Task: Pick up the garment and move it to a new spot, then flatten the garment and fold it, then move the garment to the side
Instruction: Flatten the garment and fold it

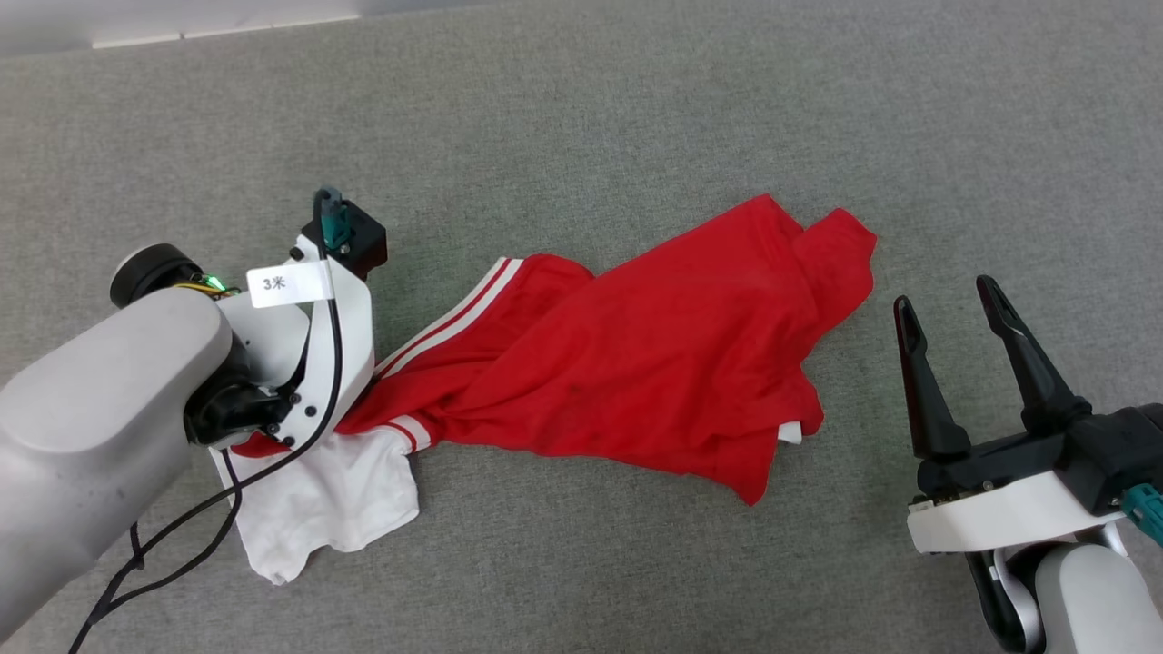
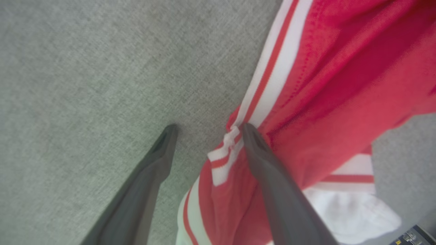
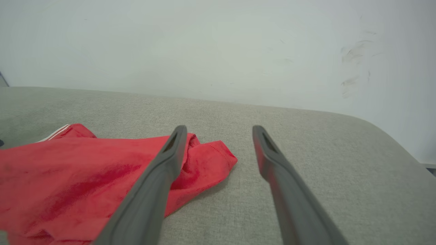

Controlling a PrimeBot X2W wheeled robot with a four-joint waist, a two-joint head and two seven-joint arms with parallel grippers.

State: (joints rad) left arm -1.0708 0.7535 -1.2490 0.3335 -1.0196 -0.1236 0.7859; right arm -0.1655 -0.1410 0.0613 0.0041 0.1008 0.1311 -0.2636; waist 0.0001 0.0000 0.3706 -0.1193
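Observation:
The garment [image 1: 654,363] lies crumpled on the grey surface, red body in the middle, striped trim [image 1: 454,318] toward the left and a white sleeve [image 1: 327,500] at the lower left. My left wrist [image 1: 336,309] hangs over its left end and hides the fingers there. In the left wrist view my left gripper [image 2: 209,131] points down, open, with the striped trim [image 2: 269,75] running up to its right finger [image 2: 259,153], which lies against the red cloth. My right gripper [image 1: 947,300] stands open to the right of the garment, apart from it. Its view shows the garment [image 3: 68,177] behind its left finger [image 3: 170,153].
Grey carpet-like surface [image 1: 636,118] spreads all around the garment. A pale wall [image 3: 218,44] rises behind it, and the surface's edge [image 3: 402,136] curves down at the right. A black cable [image 1: 182,527] trails from my left arm.

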